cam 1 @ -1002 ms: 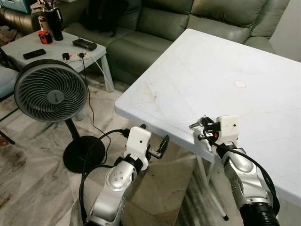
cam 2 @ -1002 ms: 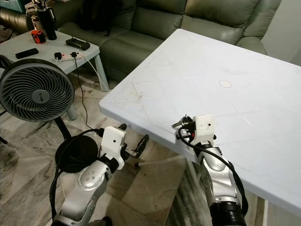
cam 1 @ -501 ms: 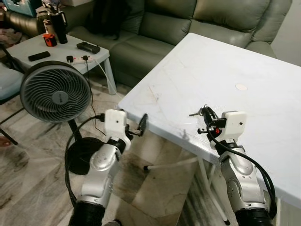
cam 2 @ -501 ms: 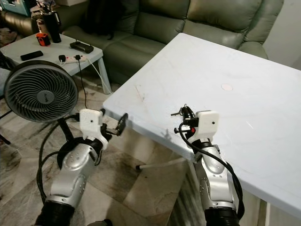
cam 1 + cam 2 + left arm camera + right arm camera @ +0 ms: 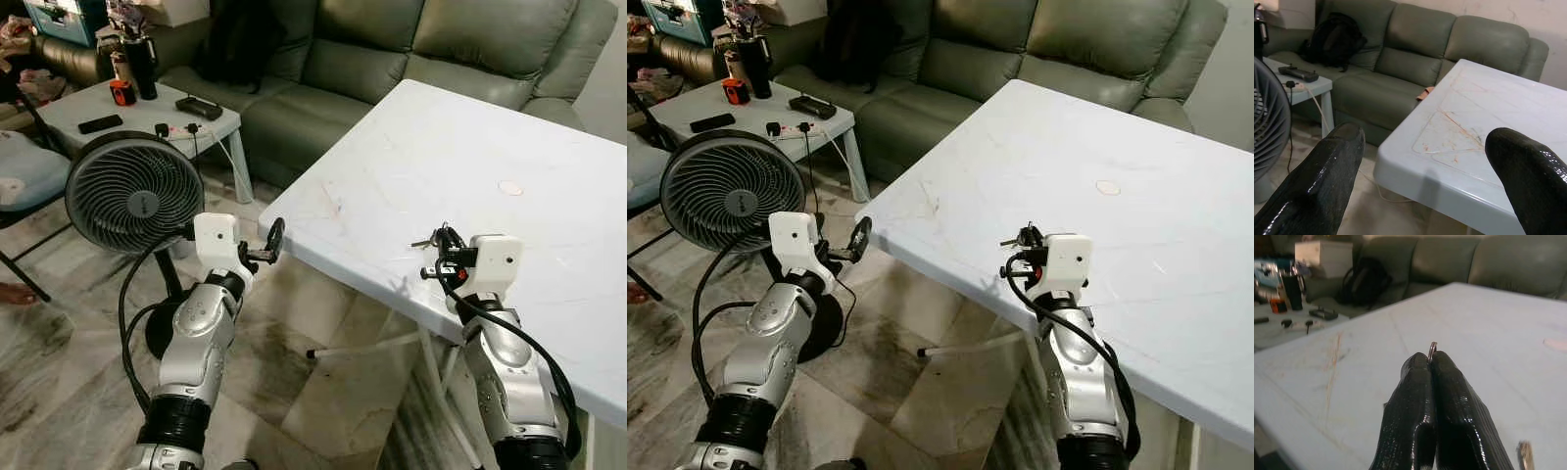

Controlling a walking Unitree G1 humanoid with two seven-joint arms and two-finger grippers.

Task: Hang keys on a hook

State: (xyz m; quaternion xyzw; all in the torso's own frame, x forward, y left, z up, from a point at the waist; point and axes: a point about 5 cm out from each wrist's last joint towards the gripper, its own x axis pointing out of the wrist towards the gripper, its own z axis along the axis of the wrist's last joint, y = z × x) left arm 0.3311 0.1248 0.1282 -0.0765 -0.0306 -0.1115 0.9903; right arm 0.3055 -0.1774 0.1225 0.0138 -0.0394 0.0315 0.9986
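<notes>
My right gripper [image 5: 444,243] is shut on a bunch of keys [image 5: 428,240] just above the front edge of the white table [image 5: 460,147]. In the right wrist view the key ring [image 5: 1432,351] pokes out between the closed fingertips [image 5: 1422,367]. My left gripper [image 5: 271,240] is open and empty, raised beside the table's left corner, higher than its top. The left wrist view looks between its spread fingers [image 5: 1327,171] at that table corner [image 5: 1400,169]. No hook can be made out.
A standing fan [image 5: 129,194] is on the floor at my left, close behind the left arm. A green sofa [image 5: 392,49] runs along the back. A small side table [image 5: 147,113] with a phone, remote and bottle stands at far left. A power cord crosses the tiled floor.
The camera has drawn back and shifted. My left arm has lifted a little and moved across to the table's left corner. The right gripper keeps its hold on the keys.
</notes>
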